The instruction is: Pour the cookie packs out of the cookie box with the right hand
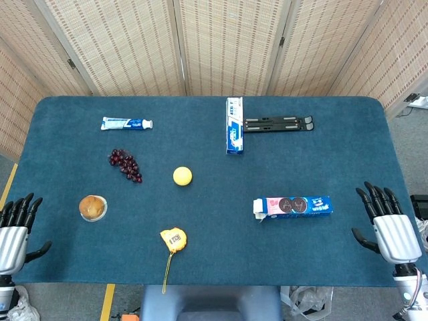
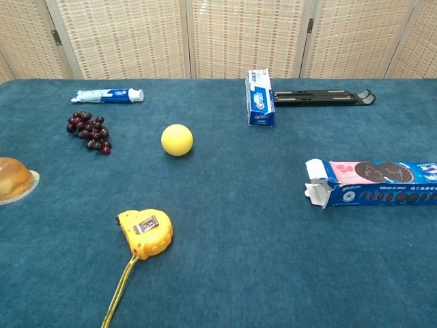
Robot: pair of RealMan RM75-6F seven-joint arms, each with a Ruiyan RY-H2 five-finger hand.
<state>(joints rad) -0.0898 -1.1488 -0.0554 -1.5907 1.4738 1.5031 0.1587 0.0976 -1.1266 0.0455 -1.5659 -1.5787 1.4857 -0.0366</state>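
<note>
The blue and pink cookie box (image 1: 293, 206) (image 2: 372, 182) lies flat on the table's right half, its opened white flap end pointing left. No cookie packs show outside it. My right hand (image 1: 386, 223) hovers at the table's right edge, to the right of the box and apart from it, fingers spread and holding nothing. At the left front corner my left hand (image 1: 16, 227) is likewise spread and empty. Neither hand appears in the chest view.
A toothpaste box (image 1: 234, 125) and a black stand (image 1: 278, 124) lie at the back. A toothpaste tube (image 1: 126, 123), grapes (image 1: 126, 165), a yellow ball (image 1: 182, 176), a bun in a dish (image 1: 92, 207) and a yellow tape measure (image 1: 173, 239) occupy the left half.
</note>
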